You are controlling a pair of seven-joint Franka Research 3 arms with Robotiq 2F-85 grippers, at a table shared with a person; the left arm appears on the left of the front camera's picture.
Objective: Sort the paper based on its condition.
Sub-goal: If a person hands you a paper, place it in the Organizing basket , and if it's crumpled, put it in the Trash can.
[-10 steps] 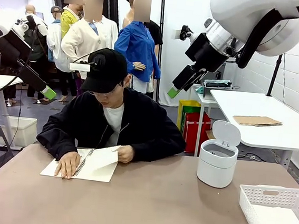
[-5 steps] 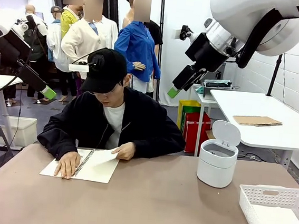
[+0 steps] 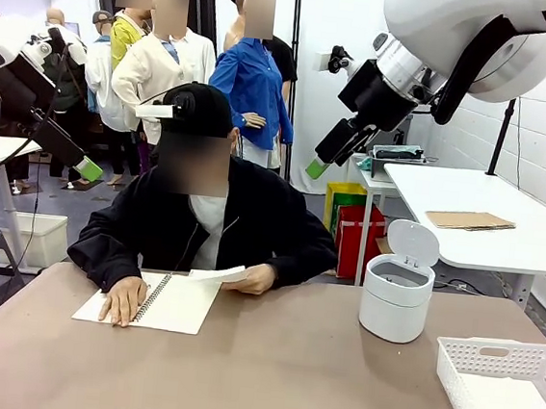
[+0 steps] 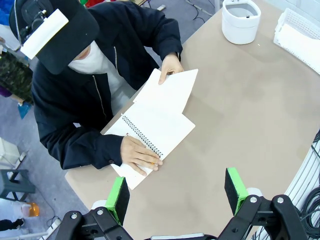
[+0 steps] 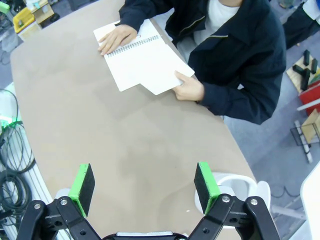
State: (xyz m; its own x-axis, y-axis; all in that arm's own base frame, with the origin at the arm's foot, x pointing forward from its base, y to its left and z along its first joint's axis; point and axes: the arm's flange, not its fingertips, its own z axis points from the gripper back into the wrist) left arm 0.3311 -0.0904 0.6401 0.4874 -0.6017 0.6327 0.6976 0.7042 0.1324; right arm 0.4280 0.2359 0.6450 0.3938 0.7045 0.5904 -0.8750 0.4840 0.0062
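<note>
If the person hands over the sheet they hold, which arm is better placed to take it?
Probably the right. The right gripper is open, the sheet is held just right of the notebook, and the bin and the basket stand on the right too.

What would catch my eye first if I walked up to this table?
Probably the person in a dark jacket at the far side of the table, one hand pressing down an open spiral notebook while the other hand holds a white sheet over it. Then the bulky white robot arm looming at upper right, and a white bin with its lid up beside a white basket on the table's right side.
</note>
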